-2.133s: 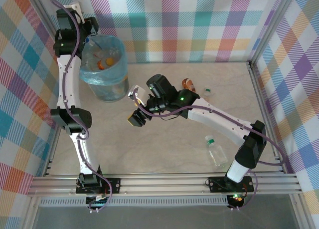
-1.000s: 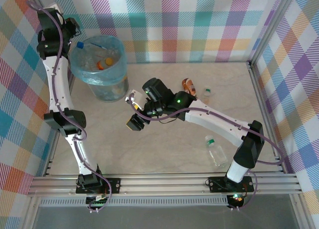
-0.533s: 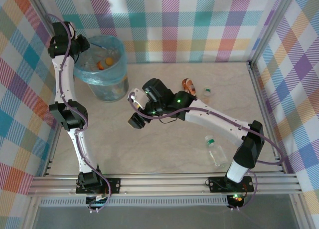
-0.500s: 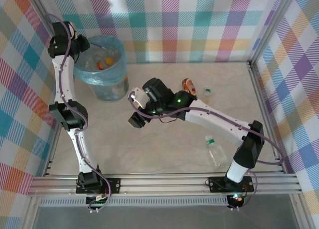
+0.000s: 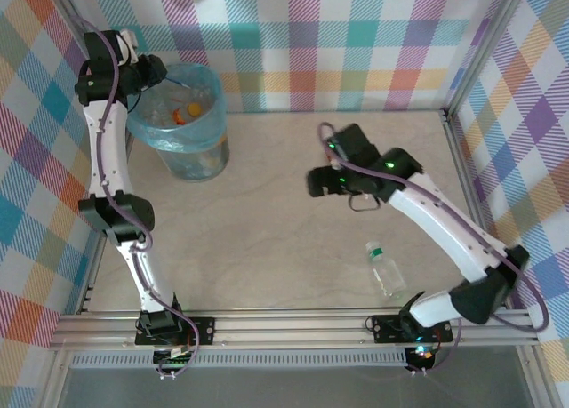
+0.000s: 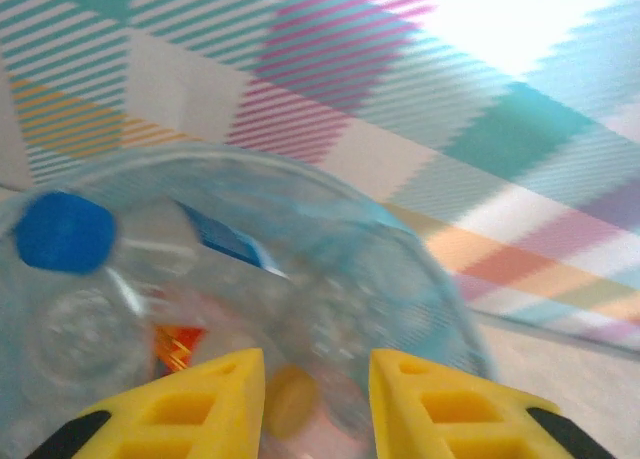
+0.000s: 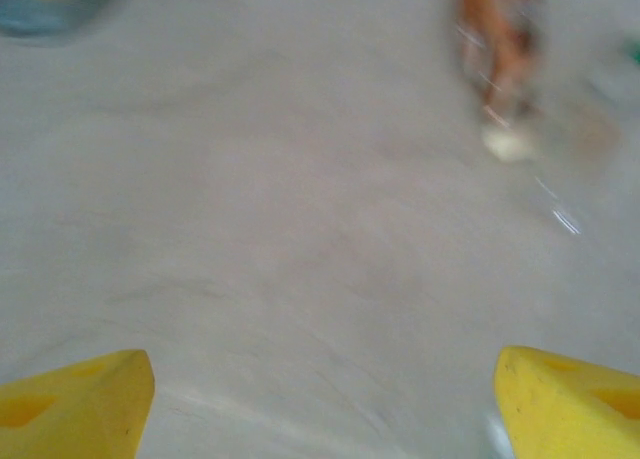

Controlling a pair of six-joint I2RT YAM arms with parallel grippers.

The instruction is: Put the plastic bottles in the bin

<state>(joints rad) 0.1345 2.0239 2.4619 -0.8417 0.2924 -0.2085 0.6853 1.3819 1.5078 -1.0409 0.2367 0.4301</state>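
Top external view showed the round waste bin lined with a translucent light-blue plastic bag [image 5: 200, 155] standing at the far left of the pale marbled table [image 5: 267, 248], close to the checked wall [image 5: 356, 35]. The left gripper [image 5: 151, 74] hung over the bin's left rim. The right gripper [image 5: 318, 182] hovered over the table right of centre, pointing left, well apart from the bin. A clear plastic bottle with a green cap [image 5: 385, 269] lay on its side near the right front of the table, touched by neither gripper. Orange spots showed among clear plastic inside the bin.

From the left wrist, the yellow fingers [image 6: 205, 404] stood a little apart with a narrow gap and nothing between them. Below them lay the bin's inside, blurred, with a bottle with a blue cap [image 6: 65, 231] at the left, a scrap of red label and a round orange cap among other clear bottles.

From the right wrist, the yellow fingertips [image 7: 75, 399] sat in the bottom corners, spread wide and holding nothing, with bare table between them. Ahead and to the right, a blurred brown-labelled bottle with a white cap [image 7: 497, 49] lay on the table, cap towards the camera, apart from the fingers.
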